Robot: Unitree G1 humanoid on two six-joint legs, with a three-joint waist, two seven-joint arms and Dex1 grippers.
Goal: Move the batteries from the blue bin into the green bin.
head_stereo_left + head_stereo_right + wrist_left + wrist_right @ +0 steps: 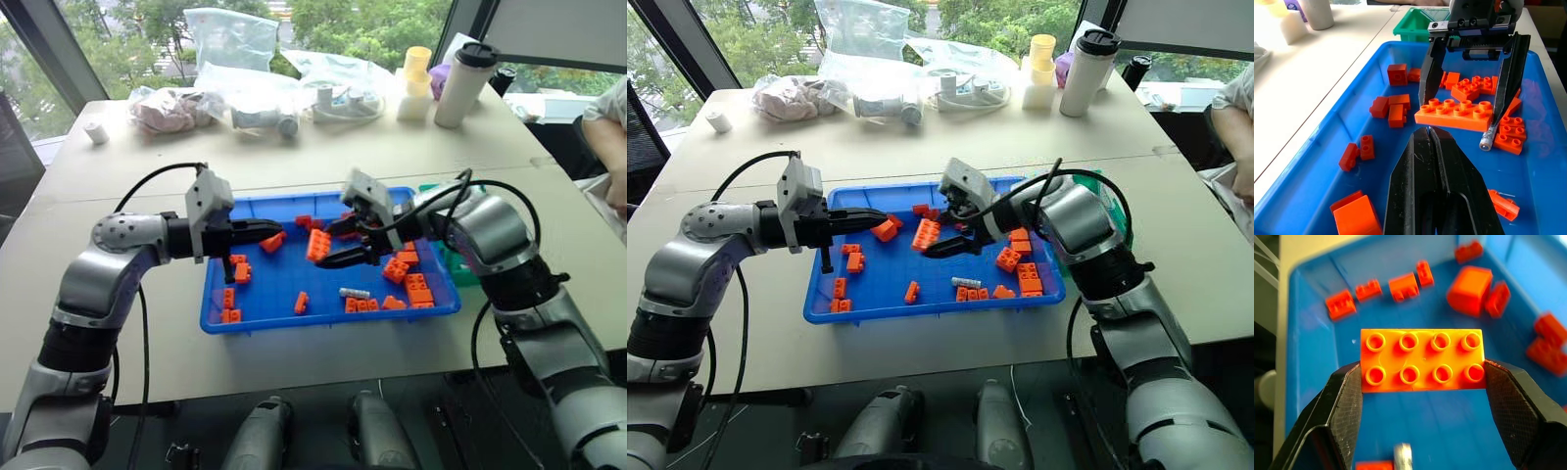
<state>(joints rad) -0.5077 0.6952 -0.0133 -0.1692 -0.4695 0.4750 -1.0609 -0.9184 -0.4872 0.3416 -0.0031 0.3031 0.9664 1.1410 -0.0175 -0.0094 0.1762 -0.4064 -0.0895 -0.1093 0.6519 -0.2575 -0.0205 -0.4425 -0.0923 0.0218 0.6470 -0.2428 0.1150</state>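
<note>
Green bin mostly hidden behind right arm; battery blurred (edge-cropped).

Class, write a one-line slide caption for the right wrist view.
Right gripper grips a long orange eight-stud brick above the blue bin.

Silver-grey jointed arms, black cables, grey wrist boxes, black two-fingered hands
</note>
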